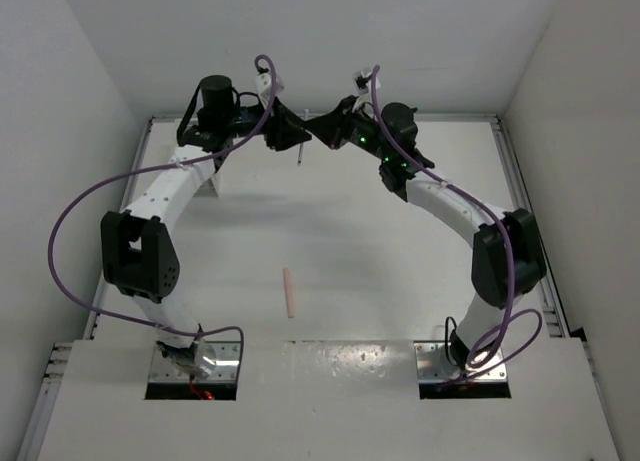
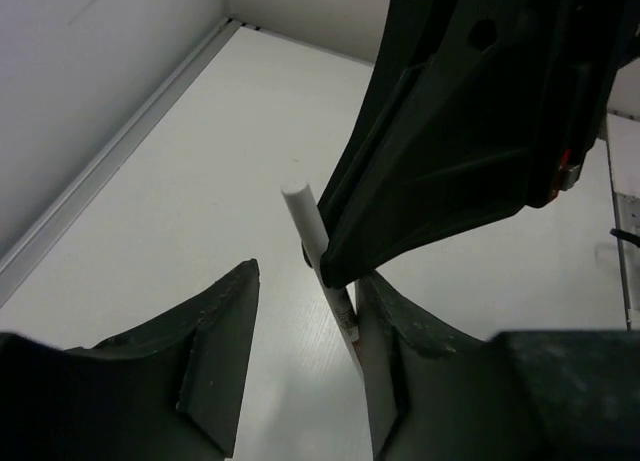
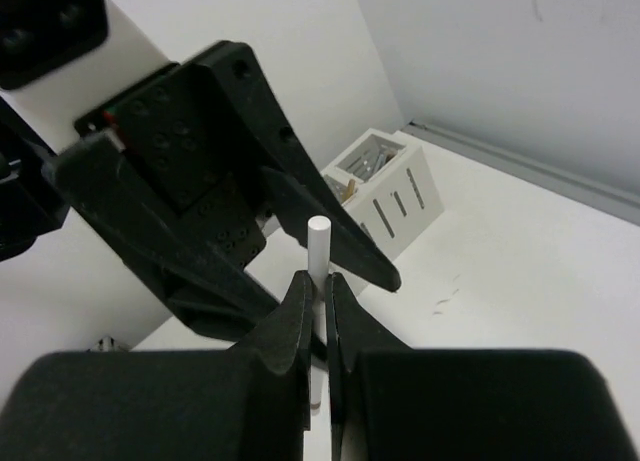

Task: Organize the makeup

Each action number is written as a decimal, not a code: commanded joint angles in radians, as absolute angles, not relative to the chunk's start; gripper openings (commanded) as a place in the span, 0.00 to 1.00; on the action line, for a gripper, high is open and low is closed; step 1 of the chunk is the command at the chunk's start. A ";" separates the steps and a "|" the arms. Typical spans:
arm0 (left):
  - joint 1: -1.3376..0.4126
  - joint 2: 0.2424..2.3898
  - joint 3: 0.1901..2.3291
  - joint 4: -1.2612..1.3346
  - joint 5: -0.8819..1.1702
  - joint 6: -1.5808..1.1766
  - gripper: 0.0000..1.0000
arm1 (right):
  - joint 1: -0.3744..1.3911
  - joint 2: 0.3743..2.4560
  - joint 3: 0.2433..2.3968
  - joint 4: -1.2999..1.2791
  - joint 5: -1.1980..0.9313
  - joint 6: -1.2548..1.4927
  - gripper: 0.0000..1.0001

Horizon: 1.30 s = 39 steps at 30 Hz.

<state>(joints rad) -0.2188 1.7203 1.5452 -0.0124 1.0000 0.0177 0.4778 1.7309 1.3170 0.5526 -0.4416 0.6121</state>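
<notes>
My right gripper point(image 3: 318, 278) is shut on a thin white makeup stick point(image 3: 319, 243) and holds it upright above the far middle of the table. In the top view the stick point(image 1: 298, 153) hangs below the two grippers where they meet. My left gripper point(image 2: 305, 281) is open around the same stick point(image 2: 305, 216), which rests against its right finger point(image 2: 385, 331). In the top view the left gripper point(image 1: 283, 133) and the right gripper point(image 1: 318, 129) nearly touch. A pink stick point(image 1: 289, 292) lies alone on the table near the front middle.
A white slatted box point(image 3: 390, 191) stands just beyond the grippers in the right wrist view, with several sticks point(image 3: 362, 163) in it. The arms hide it in the top view. The back wall and the raised table rim point(image 1: 520, 181) are close.
</notes>
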 commanded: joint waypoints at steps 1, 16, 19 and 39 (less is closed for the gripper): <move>-0.195 1.704 1.520 0.100 1.022 -0.052 0.47 | 0.499 1.741 1.345 0.624 -0.477 0.641 0.00; -0.106 1.605 1.404 0.032 0.832 0.116 0.00 | 0.479 1.724 1.327 0.615 -0.437 0.629 1.00; -0.016 1.594 1.384 0.072 0.612 0.163 0.00 | 0.457 1.692 1.301 0.559 -0.373 0.606 1.00; 0.227 1.687 1.019 0.710 0.400 0.273 0.00 | 0.502 1.680 1.200 0.103 -0.261 0.358 1.00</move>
<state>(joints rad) 0.2287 1.6596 1.0481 0.6125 0.3893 0.2508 0.5014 1.6897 1.1858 0.1120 -0.2707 0.3901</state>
